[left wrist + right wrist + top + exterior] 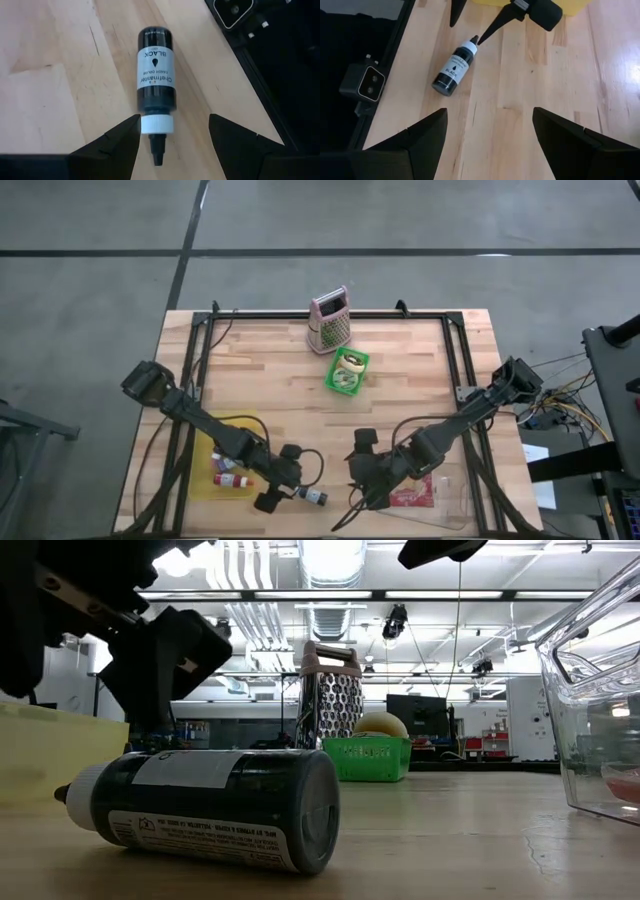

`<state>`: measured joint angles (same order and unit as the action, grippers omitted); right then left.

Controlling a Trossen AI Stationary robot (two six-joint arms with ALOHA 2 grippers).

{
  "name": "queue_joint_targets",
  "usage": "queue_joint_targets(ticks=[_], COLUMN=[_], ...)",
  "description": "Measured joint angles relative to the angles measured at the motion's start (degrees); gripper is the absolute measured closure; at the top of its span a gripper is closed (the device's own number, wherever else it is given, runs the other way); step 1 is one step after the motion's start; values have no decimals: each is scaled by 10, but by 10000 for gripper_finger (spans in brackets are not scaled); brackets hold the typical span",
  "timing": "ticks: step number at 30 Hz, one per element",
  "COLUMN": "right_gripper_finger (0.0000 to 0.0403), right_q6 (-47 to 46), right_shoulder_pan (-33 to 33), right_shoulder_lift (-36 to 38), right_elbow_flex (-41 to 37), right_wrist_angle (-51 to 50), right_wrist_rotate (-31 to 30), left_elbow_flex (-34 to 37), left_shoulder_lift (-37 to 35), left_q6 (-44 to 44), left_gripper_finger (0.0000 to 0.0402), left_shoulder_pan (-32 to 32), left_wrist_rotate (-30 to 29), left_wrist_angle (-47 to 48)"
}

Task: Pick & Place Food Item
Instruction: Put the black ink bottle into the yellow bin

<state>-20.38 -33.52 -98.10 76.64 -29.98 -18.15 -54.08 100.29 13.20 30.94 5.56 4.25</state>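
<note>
Left gripper (172, 137) spread wide (holding nothing) — above the black bottle's (156, 75) cap.

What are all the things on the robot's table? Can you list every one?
Black bottle: one, black with white cap and label, lying on its side near the table's front edge.
Small bottles: a few, red and white, in the yellow bin.
Yellow bin: one, front left.
Grater: one, pinkish, back middle.
Green basket: one, holding a pale item, beside the grater.
Clear container: one, front right, something red inside.
Left gripper: open, above the black bottle's cap.
Right gripper: open, above bare table.
</note>
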Motion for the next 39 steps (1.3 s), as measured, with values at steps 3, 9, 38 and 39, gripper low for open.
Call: queue_joint_targets(ticks=[3,9,38,39], right_gripper_finger=[115,115,115,115], right_q6=[0,0,0,0], right_shoulder_pan=[0,0,0,0], right_shoulder_lift=[0,0,1,1], right_elbow_flex=[0,0,-1,-1], right_wrist_angle=[-2,-3,-3,-2], right_wrist_rotate=[0,0,-14,-14], left_elbow_flex=[0,0,-3,-4], left_shoulder_lift=[9,37,88,89], left_q6=[10,14,22,21], left_gripper_finger=[160,160,160,161], left_shoulder_pan=[1,5,9,9], left_wrist_rotate=[0,-2,-28,-28], left_wrist_angle=[-9,-45,-64,-64])
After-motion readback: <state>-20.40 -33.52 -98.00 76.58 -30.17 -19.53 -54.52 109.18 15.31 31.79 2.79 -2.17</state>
